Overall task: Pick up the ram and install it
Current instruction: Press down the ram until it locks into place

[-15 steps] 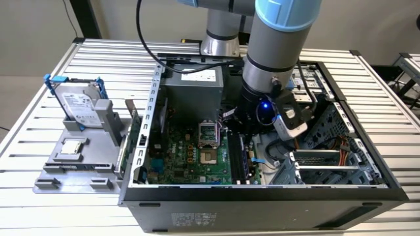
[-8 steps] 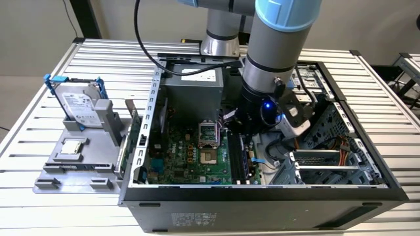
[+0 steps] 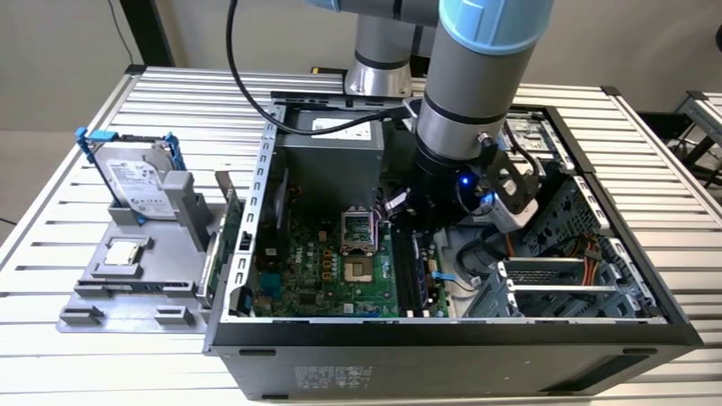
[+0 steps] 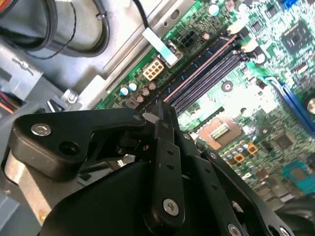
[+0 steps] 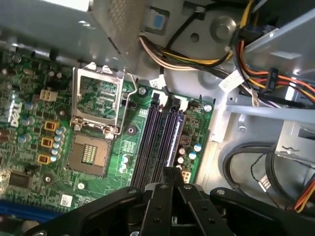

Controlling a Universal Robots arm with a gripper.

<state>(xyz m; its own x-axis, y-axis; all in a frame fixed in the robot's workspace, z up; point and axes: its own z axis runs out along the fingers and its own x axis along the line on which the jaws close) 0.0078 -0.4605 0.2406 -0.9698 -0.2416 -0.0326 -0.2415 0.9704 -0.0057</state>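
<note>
The ram [image 5: 172,135] is a thin dark blue strip standing on edge in the outermost of the black slots [image 5: 150,140] on the green motherboard [image 3: 327,271]. In the second wrist view the ram [image 4: 197,69] runs along the slots as a dark line with a pinkish edge. The exterior view has the ram [image 3: 425,266] low inside the open case. My gripper [image 5: 171,173] is shut, fingertips pressed together with nothing between them, directly over one end of the strip. The gripper [image 4: 161,112] is close to that end, but I cannot tell whether they touch. The arm reaches down into the case, ending in the gripper [image 3: 415,222].
The black computer case [image 3: 451,338] lies open on a slatted table. Bundled cables [image 5: 197,54] and a drive cage [image 3: 553,279] crowd the slots' outer side. The empty processor socket [image 5: 91,155] lies beside them. A grey fixture [image 3: 113,304] at the exterior view's left holds a hard drive [image 3: 141,182] and a processor chip [image 3: 124,254].
</note>
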